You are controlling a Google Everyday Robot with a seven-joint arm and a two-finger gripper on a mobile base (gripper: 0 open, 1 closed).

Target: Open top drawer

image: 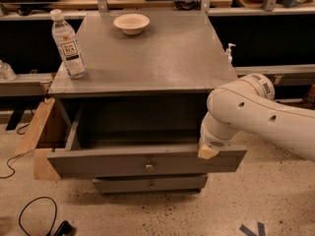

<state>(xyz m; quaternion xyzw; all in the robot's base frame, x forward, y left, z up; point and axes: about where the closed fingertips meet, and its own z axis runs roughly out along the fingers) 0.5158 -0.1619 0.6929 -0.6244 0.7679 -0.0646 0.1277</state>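
The top drawer (98, 162) is pulled well out of the grey cabinet, and its deep grey box shows empty inside. Its small brass knob (149, 166) sits at the centre of the wide front. My gripper (207, 152) comes in on the white arm (256, 112) from the right. Its tan tip rests at the top rim of the drawer front, near its right end. A shorter, narrower drawer front (172, 183) is closed below.
A water bottle (68, 44) and a white bowl (131, 23) stand on the cabinet top (162, 58). A pump bottle (229, 50) is behind its right edge. A wooden board (37, 132) leans at the left. A black cable (34, 215) lies on the floor.
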